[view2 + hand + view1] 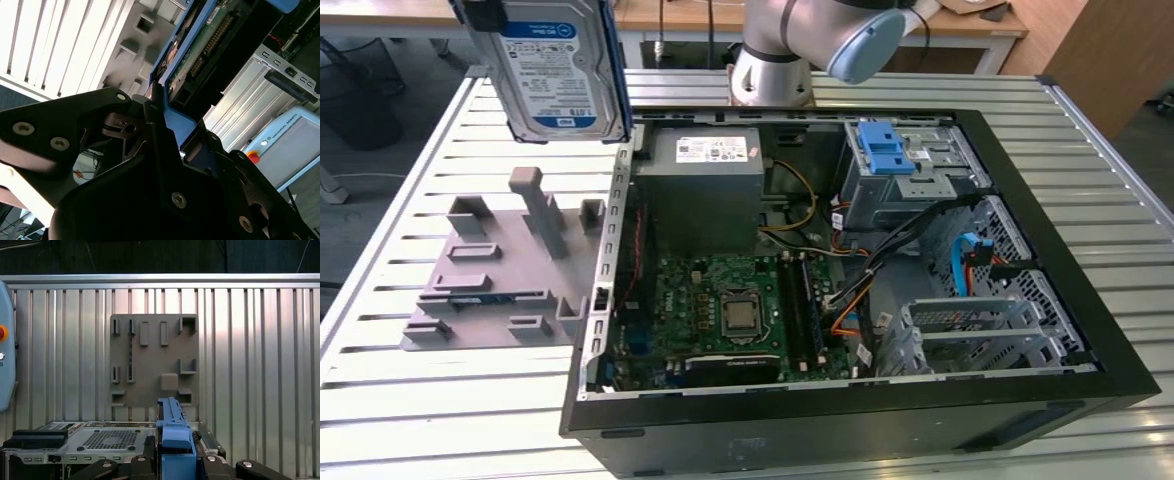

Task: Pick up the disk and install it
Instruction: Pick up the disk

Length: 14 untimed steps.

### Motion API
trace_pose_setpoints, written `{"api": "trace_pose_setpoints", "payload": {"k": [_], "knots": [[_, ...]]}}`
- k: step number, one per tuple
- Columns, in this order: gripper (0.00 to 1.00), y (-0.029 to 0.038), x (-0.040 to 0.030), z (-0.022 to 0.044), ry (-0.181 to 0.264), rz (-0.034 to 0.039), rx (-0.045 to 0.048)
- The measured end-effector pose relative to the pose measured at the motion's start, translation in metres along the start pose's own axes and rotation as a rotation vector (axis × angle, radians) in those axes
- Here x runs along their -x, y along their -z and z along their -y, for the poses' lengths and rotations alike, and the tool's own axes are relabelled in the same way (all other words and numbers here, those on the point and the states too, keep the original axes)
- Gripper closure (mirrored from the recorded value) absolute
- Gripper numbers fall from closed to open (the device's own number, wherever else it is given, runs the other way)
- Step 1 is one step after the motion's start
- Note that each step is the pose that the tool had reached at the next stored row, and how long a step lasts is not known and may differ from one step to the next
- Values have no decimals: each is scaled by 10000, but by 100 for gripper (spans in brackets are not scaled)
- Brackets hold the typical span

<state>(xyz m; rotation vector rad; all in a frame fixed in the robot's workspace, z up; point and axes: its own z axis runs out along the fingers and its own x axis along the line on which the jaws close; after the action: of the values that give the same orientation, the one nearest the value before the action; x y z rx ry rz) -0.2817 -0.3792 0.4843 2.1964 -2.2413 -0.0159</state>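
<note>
The jaws are clenched on the blue carrier (175,437) of the hard disk (560,75), held upright high above the slatted tabletop (427,400), left of the open computer case (854,440).

On my exterior view the disk (563,75) reads silver with a blue-and-white label. Its bracket (175,437) shows bright blue between black jaws in the first wrist view. The surface (414,400) is pale metal, striped with even ribs. I see a flat grey fixture plate (487,275), a black case (854,440), a green board (720,300), and a grey power supply (707,185) with a white sticker.
</note>
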Motion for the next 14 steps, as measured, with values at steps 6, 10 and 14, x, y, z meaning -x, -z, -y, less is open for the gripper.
{"api": "trace_pose_setpoints", "payload": {"k": [6,10,14], "knots": [[64,1,-8,117,-5,0,0],[64,2,-13,194,-9,-1,1],[64,3,-19,269,-13,0,0]]}}
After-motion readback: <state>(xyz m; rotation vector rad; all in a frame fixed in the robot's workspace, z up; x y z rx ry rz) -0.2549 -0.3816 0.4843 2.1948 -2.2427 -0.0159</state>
